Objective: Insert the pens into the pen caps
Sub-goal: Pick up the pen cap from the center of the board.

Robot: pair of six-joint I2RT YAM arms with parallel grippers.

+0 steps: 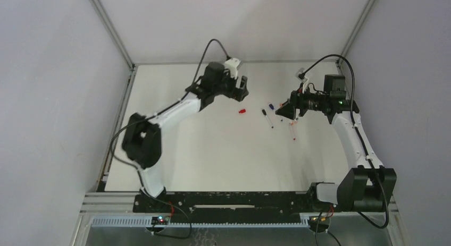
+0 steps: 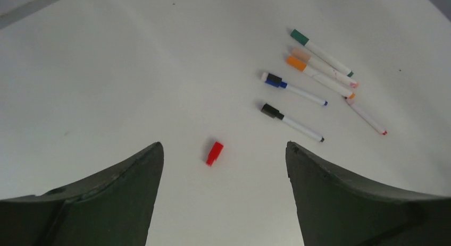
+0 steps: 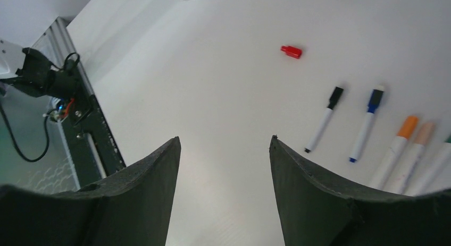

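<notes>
White matte table (image 1: 213, 155), grey walls on three sides. Light is even, with few shadows.

Left gripper (image 2: 223, 146): fingers spread wide, nothing between them, hanging over the table. The fingers are dark, curved, smooth wedges. Right gripper (image 3: 224, 138): also spread and empty, facing the pens from the opposite side.

Nearest, just ahead of the left gripper's gap: red cap (image 2: 215, 153), loose, lying on its side. It is a short stub with a squarish body and a narrower neck at one end (right wrist view). It lies well apart from every pen.

Beyond it lies the black pen (image 2: 291, 123), then the blue pen (image 2: 293, 88), roughly parallel and near each other but not touching. Farther on, the orange pen (image 2: 319, 77), pale pen (image 2: 323, 67) and green pen (image 2: 320, 52) lie packed side by side. Each has a round white barrel with a coloured block at one end and a small tip at the other. Cannot tell whether the block is a cap parked on the tail. Off the orange pen's tip end lies the red pen (image 2: 367, 117): bare barrel, red tip, no block.

Handling (judgement):
- Everything is very light, stiff, slick plastic, and the round barrels will likely roll or skid if nudged.
- The cap is small against the fingers. Pinch it across its flatter sides and leave the open end clear.
- Take the pen mid-barrel or slightly toward the tip, so the push stays straight.
- The red cap and red pen look like the pair not yet joined.
</notes>
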